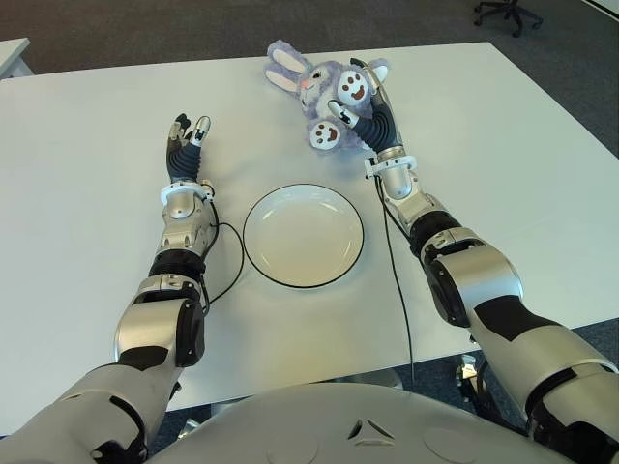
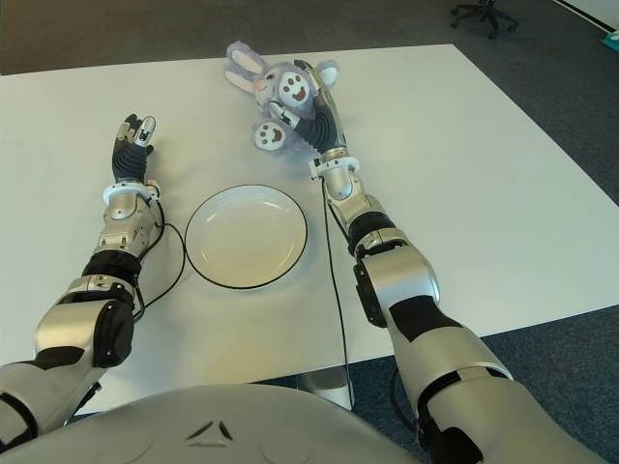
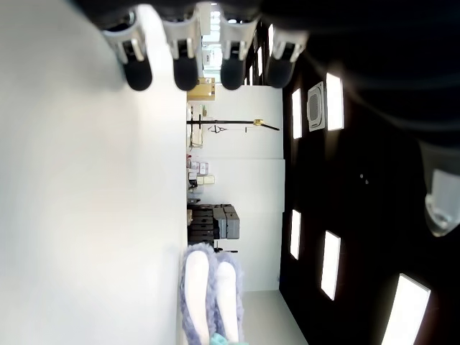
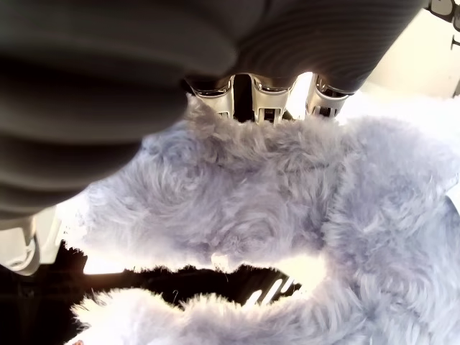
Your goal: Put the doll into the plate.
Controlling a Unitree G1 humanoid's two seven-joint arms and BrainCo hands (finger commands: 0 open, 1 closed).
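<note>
Nearest the head camera is the robot's own grey torso, with both arms reaching forward from it over the white desk.

The right hand is far out toward the desk's far edge, its fingers spread open around the lilac fur of the doll; the right wrist view shows the fingers around the plush with fur filling about the lower half of the view, and this hand is not yet gripping the doll. The doll is a purple-grey bunny with long ears pointing toward the far left, a white face and round paw pads turned up toward the camera. It sits near the middle of the far edge of the desk, well beyond the plate and not in it.

The plate is round, white with a thin dark rim, holding nothing, lying around the middle of the desk between the two forearms. A thin black cable runs from the right wrist back to the near edge.

The left hand shows to the left of the plate, over the left part of the desk, fingers stretched out straight and holding nothing.

Beyond the far right corner, an office chair base stands on dark carpet.
</note>
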